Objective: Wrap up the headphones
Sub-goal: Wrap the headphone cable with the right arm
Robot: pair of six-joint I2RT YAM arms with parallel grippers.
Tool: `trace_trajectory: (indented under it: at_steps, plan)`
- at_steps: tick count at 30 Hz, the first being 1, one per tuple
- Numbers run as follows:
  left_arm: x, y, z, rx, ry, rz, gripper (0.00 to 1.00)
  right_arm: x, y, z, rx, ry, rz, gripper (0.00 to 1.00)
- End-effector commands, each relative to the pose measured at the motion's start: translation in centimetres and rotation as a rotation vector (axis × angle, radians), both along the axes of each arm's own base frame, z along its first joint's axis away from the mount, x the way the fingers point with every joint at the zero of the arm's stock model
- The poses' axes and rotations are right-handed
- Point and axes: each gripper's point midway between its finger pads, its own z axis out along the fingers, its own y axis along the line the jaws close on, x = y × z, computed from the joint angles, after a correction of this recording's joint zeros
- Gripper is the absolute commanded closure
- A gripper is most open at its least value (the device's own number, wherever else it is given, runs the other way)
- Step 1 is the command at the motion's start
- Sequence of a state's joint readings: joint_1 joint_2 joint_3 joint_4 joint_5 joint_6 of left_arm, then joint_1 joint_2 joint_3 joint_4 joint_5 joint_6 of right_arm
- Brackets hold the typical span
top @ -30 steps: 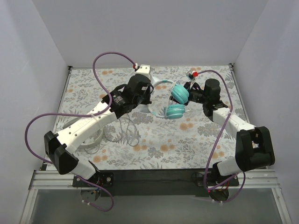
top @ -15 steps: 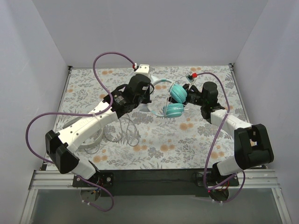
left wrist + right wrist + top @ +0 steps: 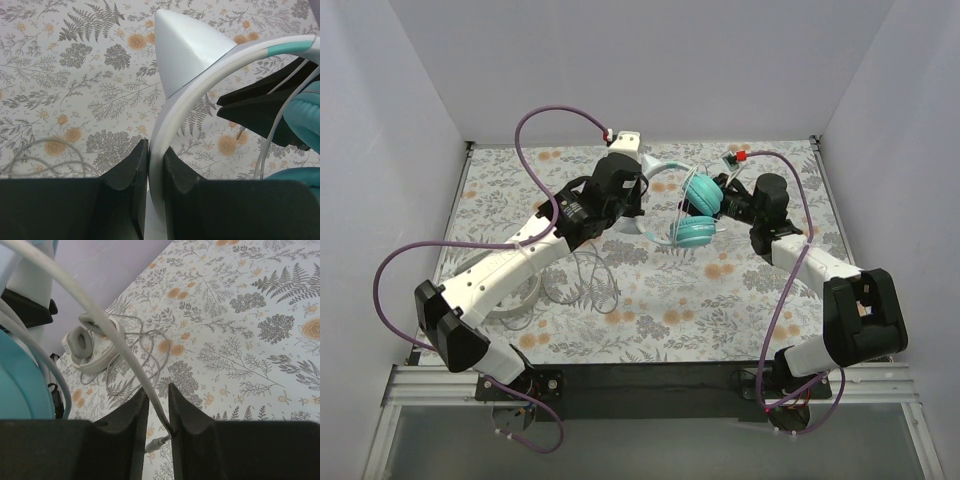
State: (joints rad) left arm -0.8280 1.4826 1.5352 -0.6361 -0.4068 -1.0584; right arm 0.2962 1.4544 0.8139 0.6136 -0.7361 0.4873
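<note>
The teal headphones hang above the table's far middle, ear cups stacked. My left gripper is shut on their pale headband, which arcs away toward a teal cup. My right gripper is beside the cups. Its jaws stand slightly apart, and the pale cord runs loosely between them, its plug dangling below. In the top view the left gripper and right gripper flank the headphones. The white-grey headphones lie on the table at the left, partly hidden under my left arm.
The white-grey pair's thin grey cable lies in loose loops on the floral tablecloth beside my left arm. Purple robot cables arch over both arms. Grey walls close the table at the back and both sides.
The right gripper's jaws have parted from shut on the cord to slightly open. The teal headphones and both wrists have shifted a little.
</note>
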Motion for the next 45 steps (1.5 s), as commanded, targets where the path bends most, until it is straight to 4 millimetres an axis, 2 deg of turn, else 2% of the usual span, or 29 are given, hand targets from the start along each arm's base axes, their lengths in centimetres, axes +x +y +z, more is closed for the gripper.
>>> trace_trajectory:
  at_steps: [1, 18, 25, 41, 45]
  plan:
    - [0.7, -0.6, 5.5, -0.132, -0.101, 0.011, 1.00, 0.2, 0.3, 4.4, 0.038, -0.133, -0.017, 0.71]
    - [1.0, -0.9, 7.4, -0.145, -0.123, 0.013, 1.00, 0.6, -1.3, 4.2, -0.007, -0.140, -0.134, 0.64]
    - [1.0, -0.8, 7.4, -0.142, -0.122, 0.012, 1.00, 0.6, -1.7, 4.0, -0.012, -0.136, -0.156, 0.57]
    - [1.0, -0.8, 8.0, -0.142, -0.135, 0.009, 1.00, 0.0, -2.2, 5.1, 0.005, -0.158, -0.186, 0.56]
    - [1.0, -0.6, 8.1, -0.141, -0.138, 0.015, 1.00, 0.0, -2.3, 4.6, 0.007, -0.136, -0.191, 0.55]
